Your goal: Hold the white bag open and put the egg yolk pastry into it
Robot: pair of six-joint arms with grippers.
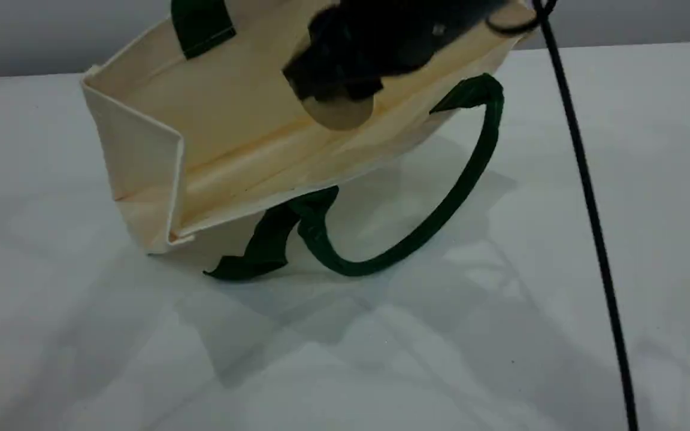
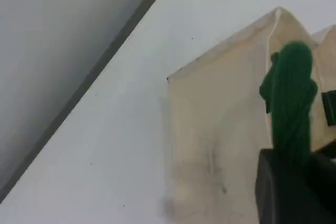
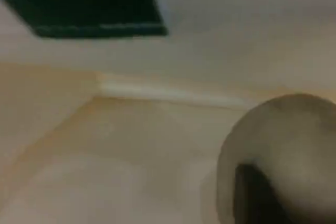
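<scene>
while lying tilted on the table [image 1: 560,299] with its mouth turned toward the camera, the white bag [image 1: 159,102] fills the scene view from ten to one o'clock, gusseted side [image 1: 135,155] folded inward at nine o'clock of the opening. dark green rope handle [image 1: 465,179] looping out from the lower rim toward four o'clock and resting on the table, with a dark green tab [image 1: 261,245] trailing at six o'clock of the bag. second dark green tab [image 1: 201,24] on the inner far wall at eleven o'clock.

right gripper [image 1: 345,72] reaching down from twelve o'clock into the bag's mouth, blurred, fingers pressed onto the egg yolk pastry [image 1: 339,114], which hangs just below them, inside the opening and above the bag's lower wall. seen from the right wrist view, pastry [image 3: 283,150] at five o'clock, tan and round, with the bag's pale inner walls and a seam behind it and a green tab at eleven o'clock.

left gripper [image 2: 294,182] at five o'clock of the left wrist view, fingers pinching the green rope handle [image 2: 291,98], which rises toward one o'clock against the bag's cream outer wall [image 2: 220,129]. black cable [image 1: 584,179] running from one o'clock down to five o'clock of the scene view.
</scene>
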